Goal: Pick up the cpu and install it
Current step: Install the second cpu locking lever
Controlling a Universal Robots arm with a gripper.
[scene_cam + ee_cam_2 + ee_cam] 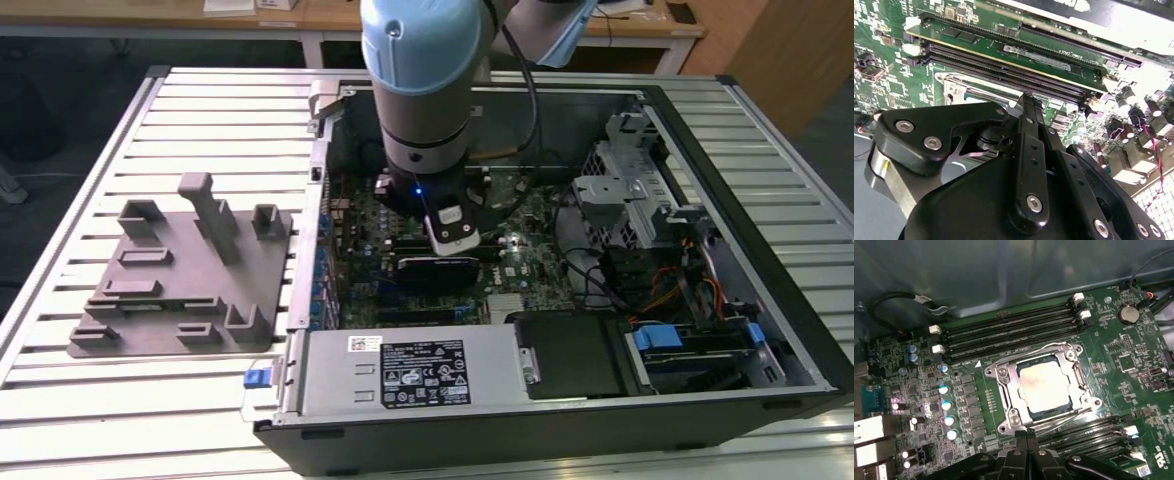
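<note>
The cpu [1045,386], a shiny silver square, lies flat in the motherboard socket, inside the socket's metal frame [1004,395]. In the first wrist view my gripper [1027,436] hangs just beside the socket's edge, fingers pressed together with nothing between them. In the second wrist view the black gripper [1027,97] covers most of the socket, leaving a corner of the frame [954,85] visible. In the exterior view the arm [424,90] reaches down into the open computer case over the green motherboard [360,250].
Memory slots [1009,332] run along both sides of the socket. Upright capacitors [946,405] stand nearby. A grey fixture block [187,275] sits on the slatted table at the exterior view's left. The case holds a power supply [414,370], a drive cage [641,200] and cables [681,290].
</note>
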